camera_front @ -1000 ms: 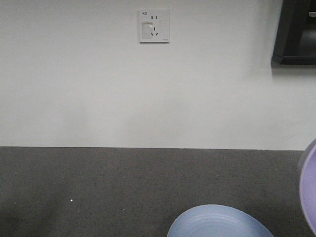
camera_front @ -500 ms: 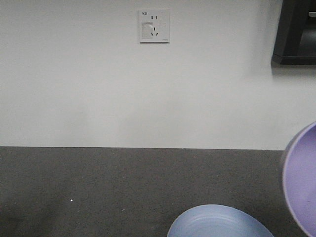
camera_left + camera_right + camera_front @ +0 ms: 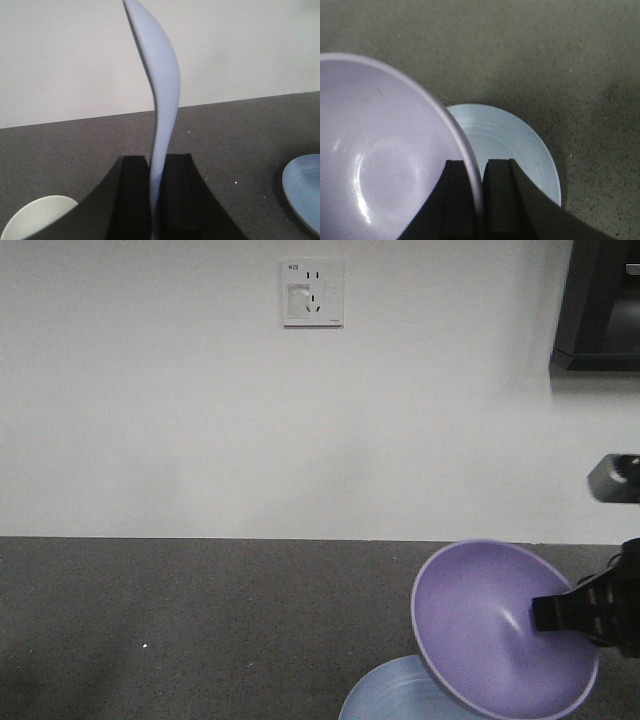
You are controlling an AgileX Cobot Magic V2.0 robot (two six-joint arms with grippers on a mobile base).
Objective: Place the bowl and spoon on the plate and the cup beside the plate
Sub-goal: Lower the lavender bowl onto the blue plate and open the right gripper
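The right gripper (image 3: 477,172) is pinching the rim of the small, smooth lilac-purple plastic bowl (image 3: 490,625) between its two black fingers (image 3: 456,200), one inside the rim and one outside. The bowl is hanging tilted at the right, its opening facing the camera, over the round, shallow pale-blue plate (image 3: 512,142). The plate is lying on the dark speckled countertop (image 3: 200,620) at the near edge. Whether bowl and plate are touching cannot be told. The left gripper (image 3: 156,170) is clamping the narrow end of the short pale blue-white soup spoon (image 3: 162,85), which is standing upright, broad end upward, left of the plate. A white wall socket (image 3: 312,292) is showing on the far wall.
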